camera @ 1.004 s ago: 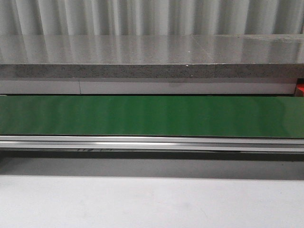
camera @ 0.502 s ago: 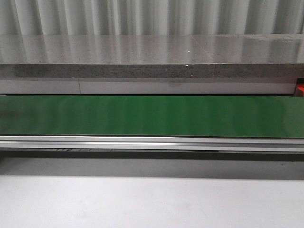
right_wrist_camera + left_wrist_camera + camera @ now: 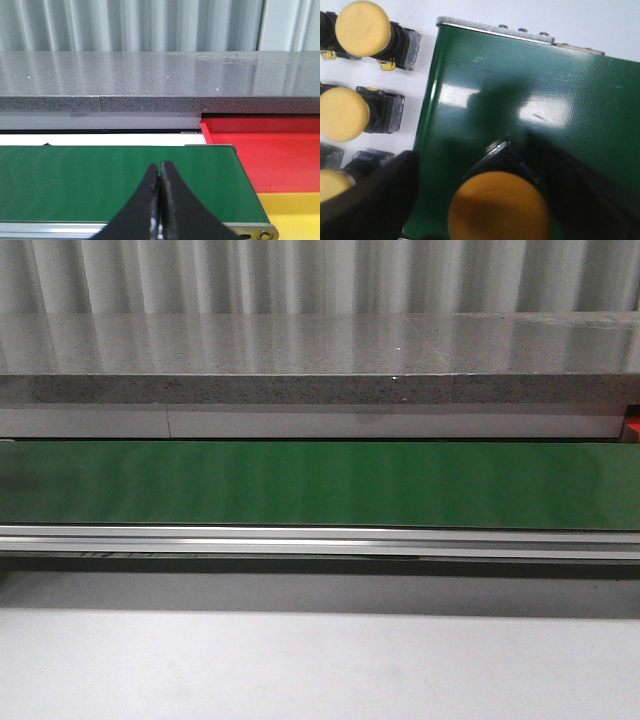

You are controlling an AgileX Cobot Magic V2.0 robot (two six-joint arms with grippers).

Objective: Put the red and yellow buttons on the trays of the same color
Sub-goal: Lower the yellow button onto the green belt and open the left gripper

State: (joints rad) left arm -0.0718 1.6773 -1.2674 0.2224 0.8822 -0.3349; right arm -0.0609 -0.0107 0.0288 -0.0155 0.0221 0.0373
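Nothing has shifted in the front view since the earlier frames: the green conveyor belt (image 3: pixel 320 485) lies bare along its aluminium rail (image 3: pixel 320 540), with the grey stone ledge (image 3: pixel 320 365) behind it and neither of my arms in sight there.

My left gripper (image 3: pixel 485 210) hangs over the belt's end (image 3: pixel 530 100). Its dark fingers (image 3: pixel 370 200) stand on either side of a yellow-capped button (image 3: pixel 499 207), whose black body shows just beyond the cap. The fingers flank the button closely, but I cannot tell whether they are pressed against it. The button sits over the green belt, near its edge.

Beside the belt, on the white surface (image 3: pixel 600 20), three more yellow buttons lie on their sides in a column: one at the far end (image 3: pixel 362 27), one in the middle (image 3: pixel 342 114), and one partly hidden behind my finger (image 3: pixel 332 185).

My right gripper (image 3: pixel 160 190) has its two black fingers together, tips touching, with nothing between them. It hangs above the other end of the belt (image 3: pixel 115 180). Past that end sits the red tray (image 3: pixel 270 150), and next to it the yellow tray (image 3: pixel 295 215); both show no buttons in the parts visible.
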